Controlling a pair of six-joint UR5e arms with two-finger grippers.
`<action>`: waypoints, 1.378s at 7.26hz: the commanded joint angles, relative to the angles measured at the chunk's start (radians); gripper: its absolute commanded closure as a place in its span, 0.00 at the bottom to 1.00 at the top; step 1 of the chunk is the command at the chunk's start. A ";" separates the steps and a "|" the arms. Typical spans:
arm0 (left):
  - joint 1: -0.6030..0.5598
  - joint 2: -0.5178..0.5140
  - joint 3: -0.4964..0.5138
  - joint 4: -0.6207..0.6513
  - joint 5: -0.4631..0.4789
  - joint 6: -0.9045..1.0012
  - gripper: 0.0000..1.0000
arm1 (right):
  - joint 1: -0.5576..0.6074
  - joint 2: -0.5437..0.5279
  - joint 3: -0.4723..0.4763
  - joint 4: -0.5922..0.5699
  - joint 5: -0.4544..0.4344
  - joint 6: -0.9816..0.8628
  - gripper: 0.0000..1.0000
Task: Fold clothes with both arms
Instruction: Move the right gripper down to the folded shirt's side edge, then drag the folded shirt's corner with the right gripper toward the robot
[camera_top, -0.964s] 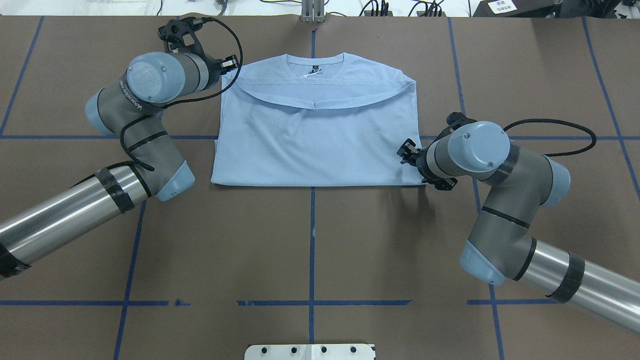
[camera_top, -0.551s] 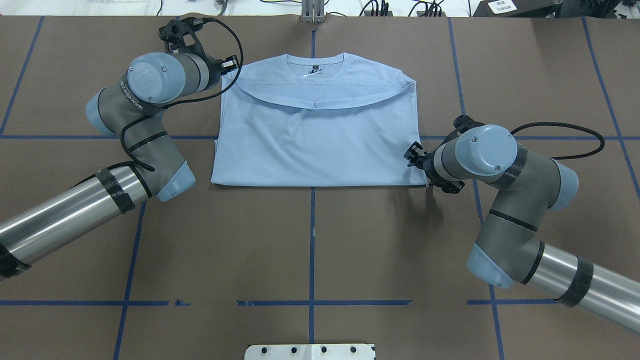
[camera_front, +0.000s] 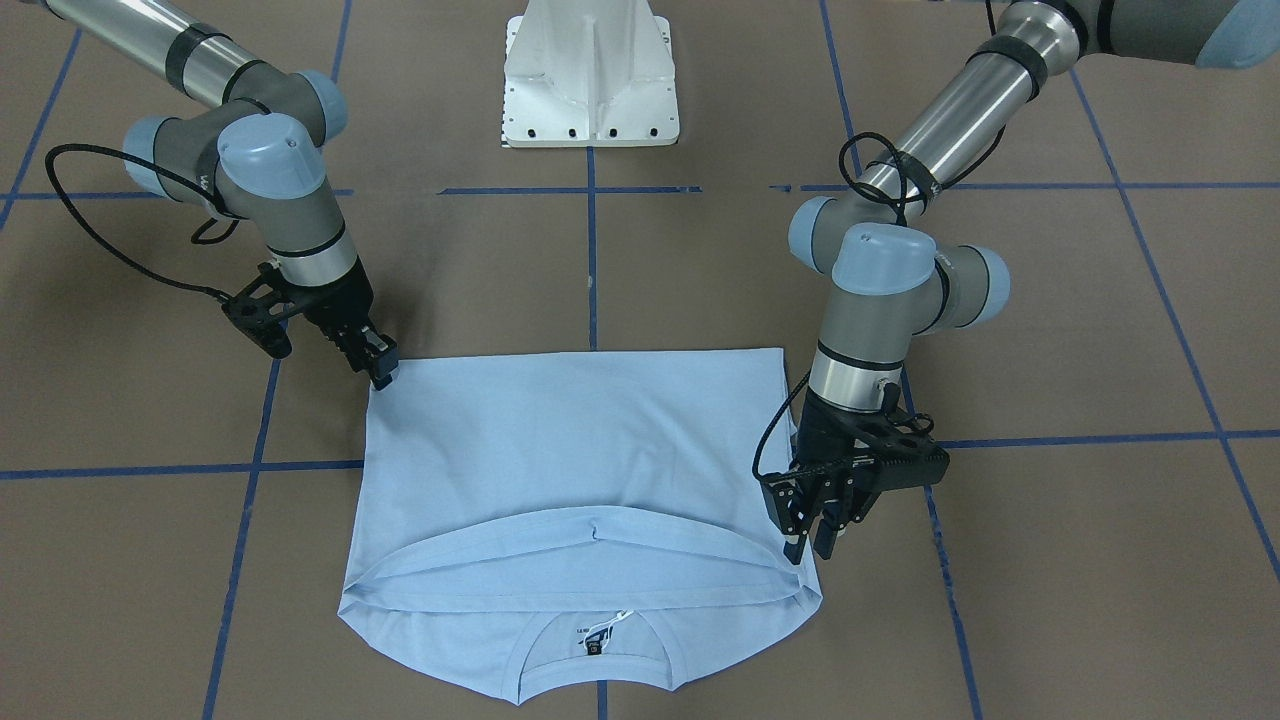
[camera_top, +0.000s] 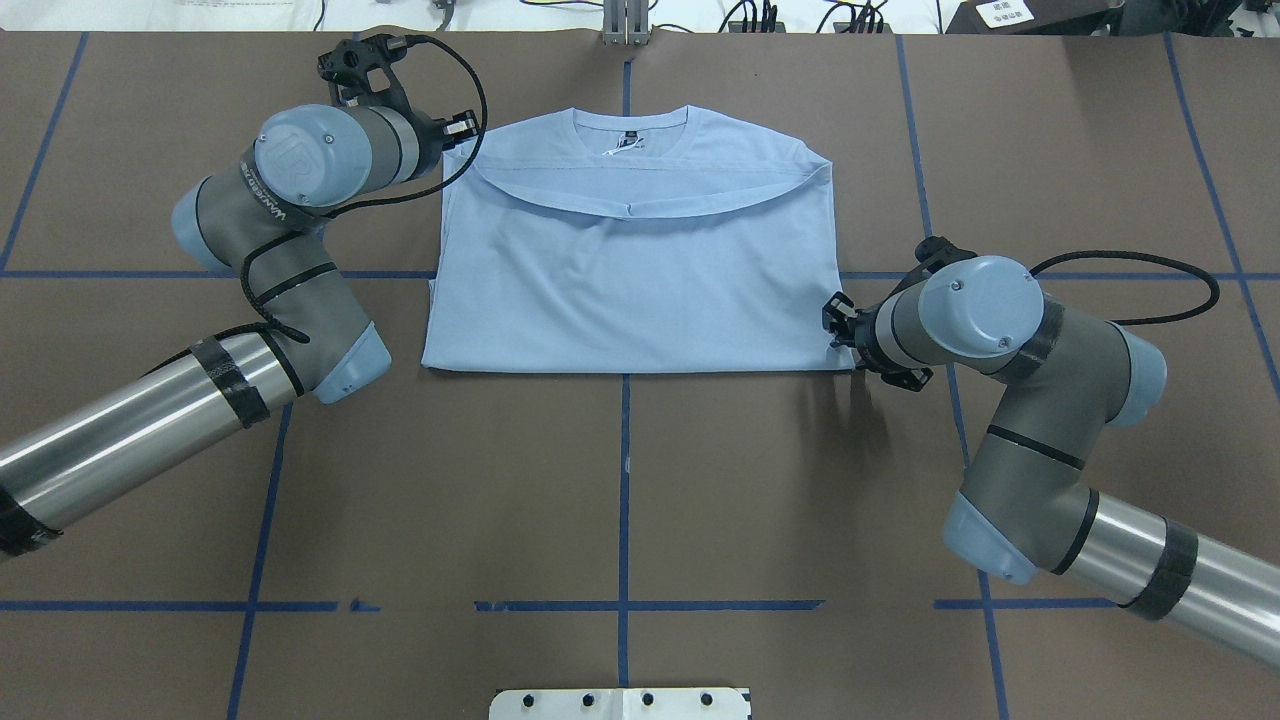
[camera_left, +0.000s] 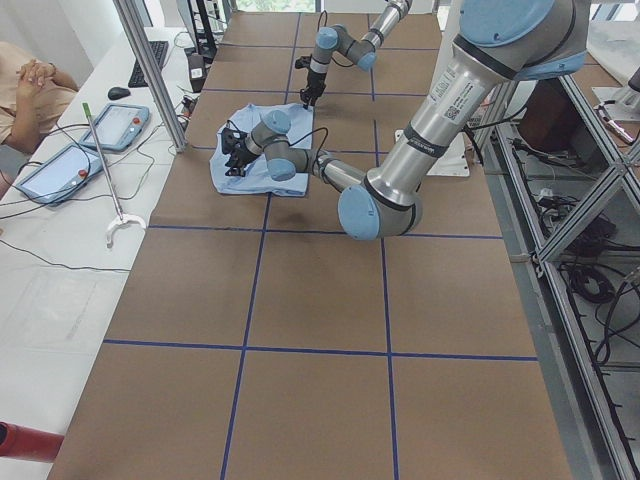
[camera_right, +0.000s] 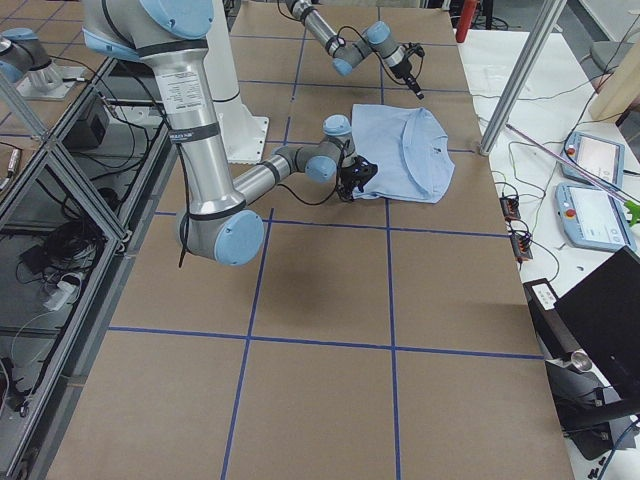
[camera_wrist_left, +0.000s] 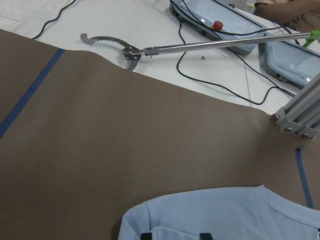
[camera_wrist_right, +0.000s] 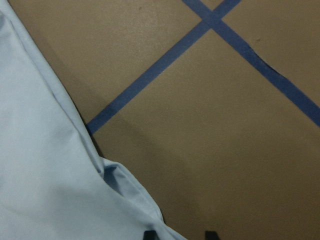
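Observation:
The light blue T-shirt (camera_top: 630, 270) lies folded flat, collar and dark neck label at the far edge, hem doubled up across the chest (camera_front: 580, 450). My left gripper (camera_top: 458, 135) sits at the shirt's far left shoulder corner (camera_front: 810, 548), open. In the left wrist view its fingertips (camera_wrist_left: 145, 235) are both over the cloth. My right gripper (camera_top: 835, 320) is open at the shirt's near right corner (camera_front: 380, 372). In the right wrist view one tip is over the cloth (camera_wrist_right: 45, 175) and the other over bare table. The chest print is hidden.
Blue tape lines (camera_top: 624, 480) cross the brown table. The white pedestal base (camera_front: 590, 80) stands at the robot's side. Beyond the far edge lie control tablets (camera_left: 115, 125), cables and a metal grabber tool (camera_wrist_left: 200, 47). A seated person (camera_left: 30, 85) is at that side.
My right gripper has slid outward along the shirt's near fold, from over the cloth to its right corner. The left arm and the shirt have not moved.

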 joint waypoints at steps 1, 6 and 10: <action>0.000 0.000 -0.001 0.002 0.000 0.000 0.57 | -0.006 0.012 0.000 -0.002 -0.006 0.002 1.00; 0.015 0.002 -0.041 0.008 -0.002 0.000 0.57 | -0.023 -0.123 0.179 -0.006 0.020 0.002 1.00; 0.066 0.122 -0.264 0.014 -0.017 -0.038 0.57 | -0.288 -0.377 0.465 -0.063 0.016 0.034 1.00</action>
